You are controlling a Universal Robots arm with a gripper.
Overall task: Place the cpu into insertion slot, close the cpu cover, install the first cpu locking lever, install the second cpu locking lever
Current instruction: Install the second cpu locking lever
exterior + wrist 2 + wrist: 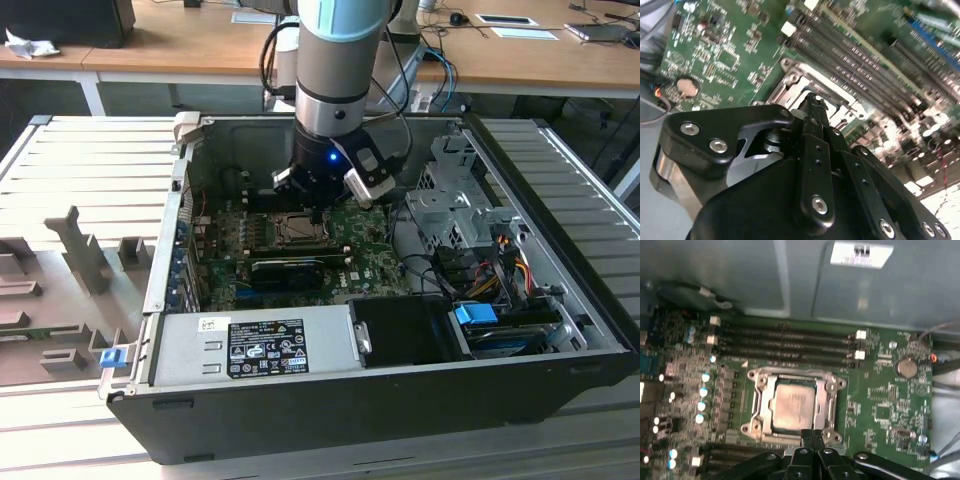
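1. One claw [812, 437] hangs low inside the open computer case [400, 400], its fingers [815, 130] drawn together to a narrow tip with nothing between them — clenched, as far as I can see.
2. The tip sits at the near edge of the socket [794, 405], touching or just above its frame; I cannot tell which.
3. The chip [794, 407] lies flat in the socket, square, no long axis — the metal cover [762, 405] is folded down around it.
4. Long memory slots [785, 345] run along the socket's far side.
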